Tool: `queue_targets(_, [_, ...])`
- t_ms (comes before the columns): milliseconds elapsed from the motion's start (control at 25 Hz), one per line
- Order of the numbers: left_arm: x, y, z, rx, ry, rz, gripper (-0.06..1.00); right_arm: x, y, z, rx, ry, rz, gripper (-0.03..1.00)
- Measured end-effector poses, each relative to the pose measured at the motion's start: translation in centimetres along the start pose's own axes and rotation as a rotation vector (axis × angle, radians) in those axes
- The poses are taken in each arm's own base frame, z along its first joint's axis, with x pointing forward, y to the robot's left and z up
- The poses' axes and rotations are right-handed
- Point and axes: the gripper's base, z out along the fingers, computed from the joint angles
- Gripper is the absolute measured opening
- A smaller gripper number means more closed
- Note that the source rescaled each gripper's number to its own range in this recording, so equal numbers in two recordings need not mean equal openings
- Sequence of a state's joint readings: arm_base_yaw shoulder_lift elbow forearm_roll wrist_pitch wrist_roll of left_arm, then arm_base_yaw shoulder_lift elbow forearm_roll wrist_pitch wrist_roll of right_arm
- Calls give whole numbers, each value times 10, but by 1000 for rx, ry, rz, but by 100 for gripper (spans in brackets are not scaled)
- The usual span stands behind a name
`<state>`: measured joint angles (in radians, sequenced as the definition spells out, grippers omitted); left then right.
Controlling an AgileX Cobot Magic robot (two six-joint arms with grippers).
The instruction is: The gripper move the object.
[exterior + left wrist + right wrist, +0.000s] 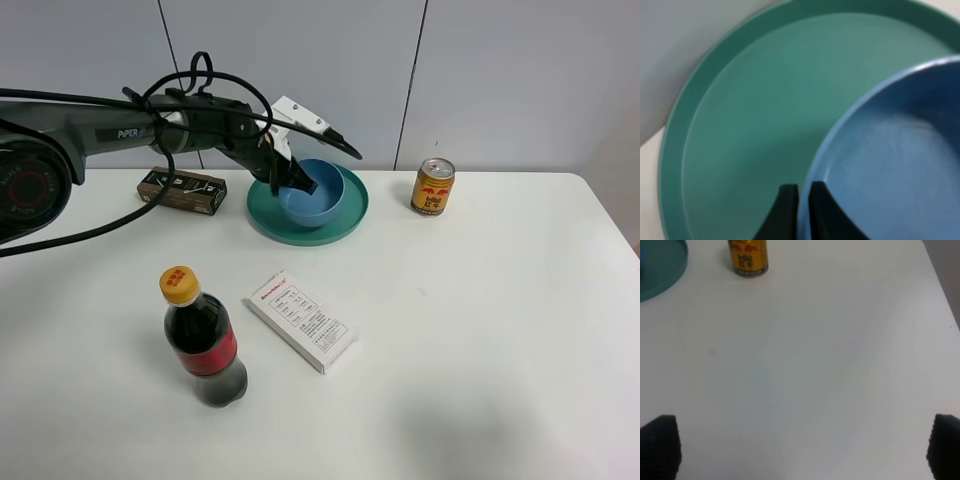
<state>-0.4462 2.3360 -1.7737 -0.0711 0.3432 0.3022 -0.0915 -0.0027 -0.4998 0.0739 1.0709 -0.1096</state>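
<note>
The light-blue bowl [318, 197] sits inside the larger teal-green plate [335, 230] at the back middle of the white table. My left gripper [291, 184] reaches in from the left and is shut on the bowl's near-left rim. In the left wrist view the two dark fingertips stand close together, my left gripper [803, 200] pinching the rim of the bowl [890, 160], one finger inside and one outside, above the plate [755, 110]. My right gripper [802, 445] is open and empty above bare table; it does not show in the exterior view.
A gold drink can [433, 186] stands right of the plate and shows in the right wrist view [748, 257]. A dark flat box [182, 190] lies left of the plate. A cola bottle [205, 340] and a white box [300, 320] are at the front.
</note>
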Motion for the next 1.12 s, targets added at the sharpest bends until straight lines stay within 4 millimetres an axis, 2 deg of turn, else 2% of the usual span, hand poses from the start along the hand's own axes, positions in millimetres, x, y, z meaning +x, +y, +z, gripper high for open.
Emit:
queue_targets(200, [3, 0, 4, -2, -1, 2, 2, 0, 0, 0, 0, 0, 0, 100])
queue_targets(280, [3, 0, 4, -6, -3, 15, 12, 0, 0, 0, 0, 0, 0, 100])
queue_targets(320, [2, 0, 4, -9, -5, 21, 23, 0, 0, 0, 0, 0, 0, 100])
queue_targets(480, [1, 1, 4, -17, -19, 12, 82, 0, 0, 0, 0, 0, 0, 100])
queue_targets(560, [0, 1, 4, -21, -29, 0, 94, 0, 0, 0, 0, 0, 0, 100])
queue_targets(720, [0, 1, 4, -20, -28, -31, 99, 0, 0, 0, 0, 0, 0, 100])
queue_targets(840, [-3, 2, -5, -14, -3, -60, 99, 0, 0, 0, 0, 0, 0, 100])
queue_targets(960, [-17, 4, -31, -7, 16, -71, 99, 0, 0, 0, 0, 0, 0, 100])
queue_targets(1120, [-45, 9, -86, -10, -13, -74, 99, 0, 0, 0, 0, 0, 0, 100])
